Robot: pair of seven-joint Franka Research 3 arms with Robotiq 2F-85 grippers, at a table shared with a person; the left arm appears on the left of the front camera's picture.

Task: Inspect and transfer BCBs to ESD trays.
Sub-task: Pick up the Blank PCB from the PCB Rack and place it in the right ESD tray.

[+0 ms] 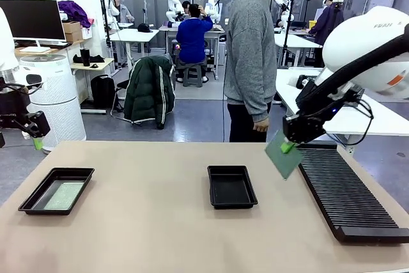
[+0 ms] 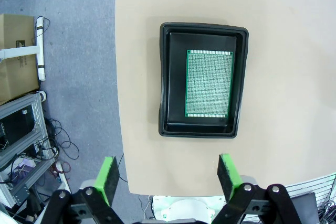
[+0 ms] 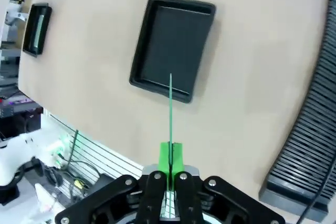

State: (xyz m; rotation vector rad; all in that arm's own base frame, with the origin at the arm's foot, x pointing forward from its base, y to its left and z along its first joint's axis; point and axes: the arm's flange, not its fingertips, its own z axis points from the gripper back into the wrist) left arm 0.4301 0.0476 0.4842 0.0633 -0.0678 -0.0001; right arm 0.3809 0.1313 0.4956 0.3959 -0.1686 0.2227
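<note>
Transfer step: right gripper (image 1: 289, 147) clamps a PCB (image 1: 282, 156) by its edge, in the air between the slotted rack (image 1: 348, 199) and the empty ESD tray (image 1: 231, 186). Left gripper (image 2: 166, 174) hangs wide open over the far tray (image 2: 167, 77), which holds a board (image 2: 209, 83). Next, probably: level the board, lower it into the empty tray.

Front faces across table (image 1: 160, 234) — wrists look down.

Showing matt, smooth beige on the table (image 1: 160, 222). Gleaming glossy black plastic on 2 trays: left tray (image 2: 168, 77), middle tray (image 1: 232, 187). Lying in the left tray, a board (image 2: 209, 83) looking like thin rigid laminate, pale green face finely dotted, darker green edge. Looking smooth and matt green on the held board (image 1: 283, 155). Showing ribbed matt black plastic on the rack (image 1: 348, 199). Looking like soft matt green rubber on the left pads (image 2: 108, 178); glossy white shells on the right arm (image 1: 370, 36).
</note>
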